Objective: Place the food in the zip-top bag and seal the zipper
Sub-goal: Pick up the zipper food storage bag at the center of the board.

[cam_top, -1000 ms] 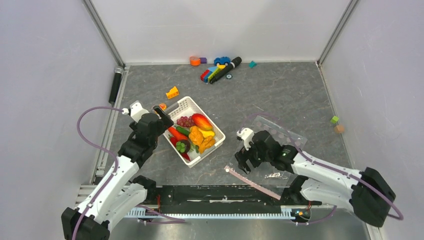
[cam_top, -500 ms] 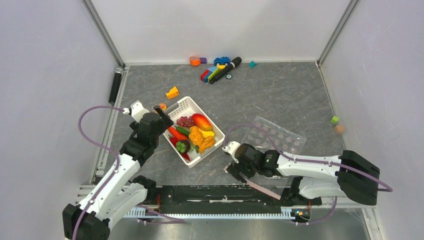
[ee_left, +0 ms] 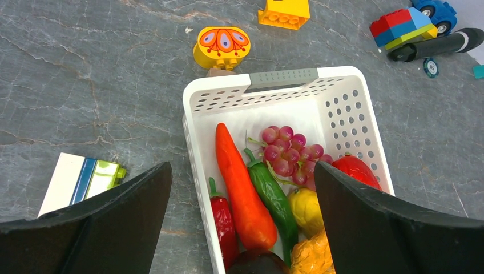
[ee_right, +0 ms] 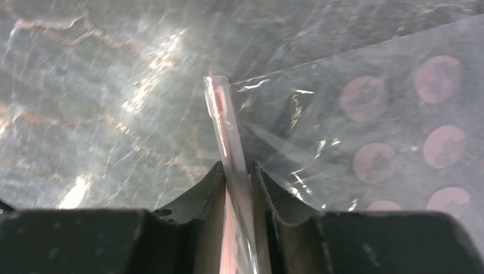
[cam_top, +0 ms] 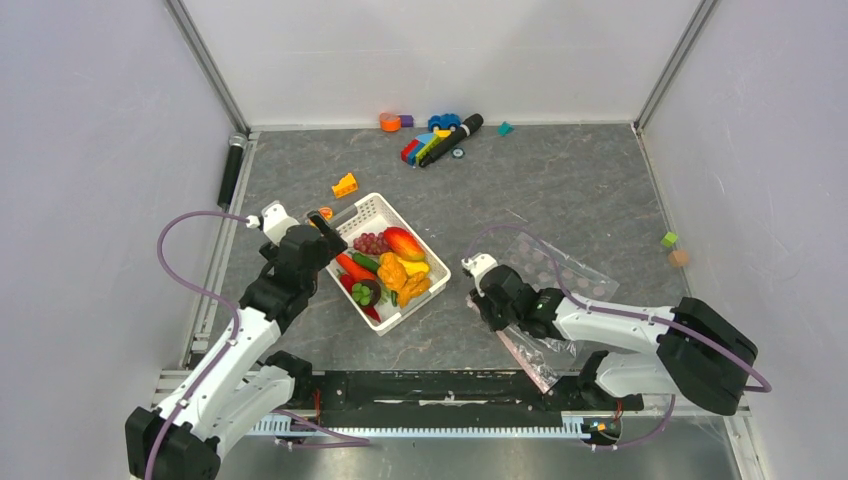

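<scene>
Two-finger right gripper (ee_right: pixel 237 171) pinching the pink zipper (ee_right: pixel 220 108) of my zip-top bag (cam_top: pixel 552 264), lower right of centre, left gripper (ee_left: pixel 242 165) spread wide above the food (ee_left: pixel 248 197) in the white basket (ee_left: pixel 283 77), centre-left on my top view

Agape left tool (ee_left: pixel 241 171), clenched right tool (ee_right: pixel 237 169)

You see a white slotted basket (ee_left: pixel 348 108) near the middle of the table (cam_top: pixel 560 180). A yellow block with an orange pattern (ee_left: pixel 222 47) sits just beside its far end, and a yellow brick (cam_top: pixel 345 185) lies further back. At the far edge there are a black marker (cam_top: pixel 452 138), stacked coloured blocks (cam_top: pixel 420 148), a blue toy car (cam_top: pixel 445 122) and an orange piece (cam_top: pixel 389 122). At the right side, a green cube (cam_top: pixel 669 239) and an orange cube (cam_top: pixel 679 257) lie close together.
</scene>
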